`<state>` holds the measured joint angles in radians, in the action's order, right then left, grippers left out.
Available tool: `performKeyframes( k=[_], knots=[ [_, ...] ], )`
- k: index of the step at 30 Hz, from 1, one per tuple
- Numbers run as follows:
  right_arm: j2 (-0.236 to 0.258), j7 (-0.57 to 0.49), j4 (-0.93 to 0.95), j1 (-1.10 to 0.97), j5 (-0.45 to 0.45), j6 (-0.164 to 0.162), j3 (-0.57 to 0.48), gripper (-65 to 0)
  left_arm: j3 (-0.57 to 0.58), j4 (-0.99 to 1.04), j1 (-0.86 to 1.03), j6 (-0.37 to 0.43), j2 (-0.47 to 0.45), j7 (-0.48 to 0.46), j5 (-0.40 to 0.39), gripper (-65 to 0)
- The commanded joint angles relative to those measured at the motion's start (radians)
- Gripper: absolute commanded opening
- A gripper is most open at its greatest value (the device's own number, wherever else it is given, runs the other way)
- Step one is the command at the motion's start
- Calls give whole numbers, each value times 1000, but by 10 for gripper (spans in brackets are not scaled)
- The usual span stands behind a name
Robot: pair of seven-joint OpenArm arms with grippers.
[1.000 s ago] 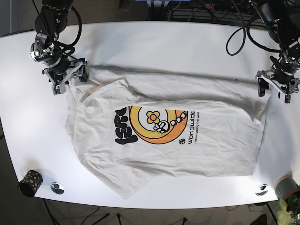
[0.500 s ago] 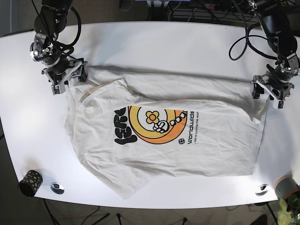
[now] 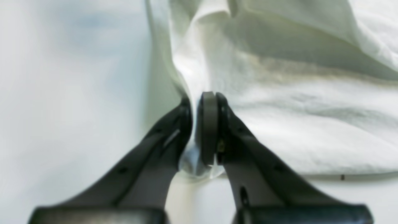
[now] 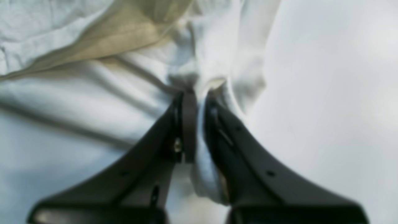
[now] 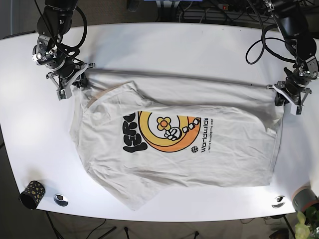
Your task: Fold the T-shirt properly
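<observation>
Both sets of jaws are pinched on cloth: your left gripper (image 3: 199,127) has its jaws pressed together on a bunched edge of the white cotton T-shirt with the orange and black printed graphic (image 5: 169,144), and your right gripper (image 4: 199,124) nips a gathered fold of the same shirt between its jaws. You have the shirt spread across the middle of the white bench (image 5: 174,50), print side up. Its far edge runs taut between the two grippers, the left one (image 5: 291,92) near the bench's right edge and the right one (image 5: 70,79) near the far left corner. Near the front left corner stand a small dark patterned cup (image 5: 32,194) and a round metal disc (image 5: 61,199).
</observation>
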<state>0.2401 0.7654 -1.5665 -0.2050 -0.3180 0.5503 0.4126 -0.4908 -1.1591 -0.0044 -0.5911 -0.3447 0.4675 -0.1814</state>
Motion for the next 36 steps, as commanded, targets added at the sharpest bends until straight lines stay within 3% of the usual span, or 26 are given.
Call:
performKeyframes(
  k=[1, 6, 10, 14, 16, 20, 22, 28, 30, 36],
  knots=[
    [11, 6, -47, -21, 0, -2, 10, -650, -9, -43, 27, 7, -32, 10, 12, -650],
    [11, 6, -142, -100, 0, -2, 10, -650, -47, -154, 128, 7, -41, 15, 10, -650],
    [11, 6, -225, -185, 0, -2, 10, -650, -95, -243, 205, 3, -41, 75, 9, -650],
    [-18, 6, -294, -262, 0, -2, 25, -650, -148, -301, 266, -97, -40, 115, 10, -650],
    [-34, 6, -317, -288, 0, -2, 39, -650, -167, -307, 283, -107, -40, 133, 10, -650],
    [-54, 6, -337, -327, 0, -2, 41, -569, -213, -308, 301, -107, -40, 187, 15, -637],
    [-55, 6, -337, -333, 0, -2, 41, -531, -233, -308, 307, -107, -40, 211, 15, -587],
    [-57, 6, -346, -339, 0, 0, 42, -431, -293, -312, 320, -107, -41, 224, 13, -294],
    [-57, 6, -368, -339, 0, 0, 42, -387, -309, -330, 320, -107, -41, 224, 10, -261],
    [-57, 7, -434, -337, -31, 0, 38, -301, -332, -483, 317, -107, 11, 224, 9, -260]
  ],
)
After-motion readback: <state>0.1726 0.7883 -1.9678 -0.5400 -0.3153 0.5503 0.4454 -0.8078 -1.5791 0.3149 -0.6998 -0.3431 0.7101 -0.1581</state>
